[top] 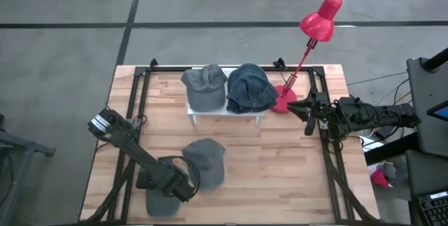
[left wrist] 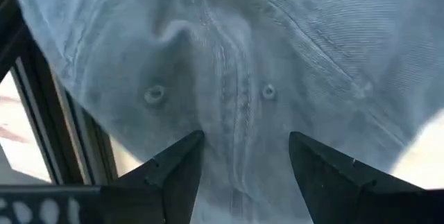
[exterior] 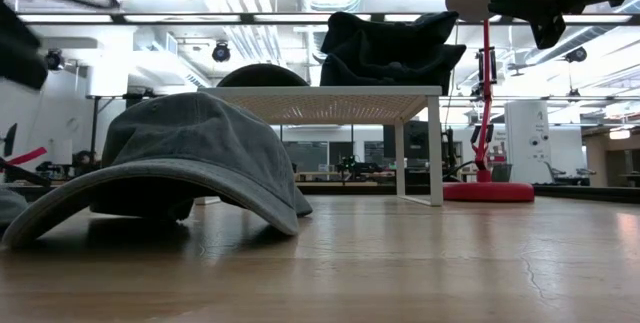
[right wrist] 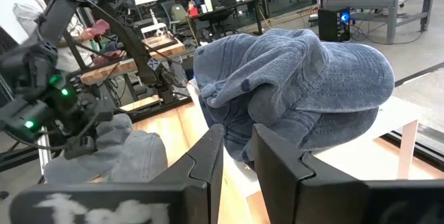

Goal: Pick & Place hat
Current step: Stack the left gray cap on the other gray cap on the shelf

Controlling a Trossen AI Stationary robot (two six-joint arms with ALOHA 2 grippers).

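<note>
The left pincer (top: 183, 189) hangs with its fingers spread over the grey hat (top: 204, 160) lying on the desk (top: 280, 163), near its front edge. The right pincer (top: 299, 107) waits beside the shelf's right end, near the red lamp (top: 318, 19), fingers slightly parted and empty.

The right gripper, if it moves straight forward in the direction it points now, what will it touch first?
Most likely the dark blue hat on the white shelf. The right gripper points straight at it with fingers slightly apart, and the hat fills the line ahead. Depth is unclear, but nothing appears to lie between them.
</note>
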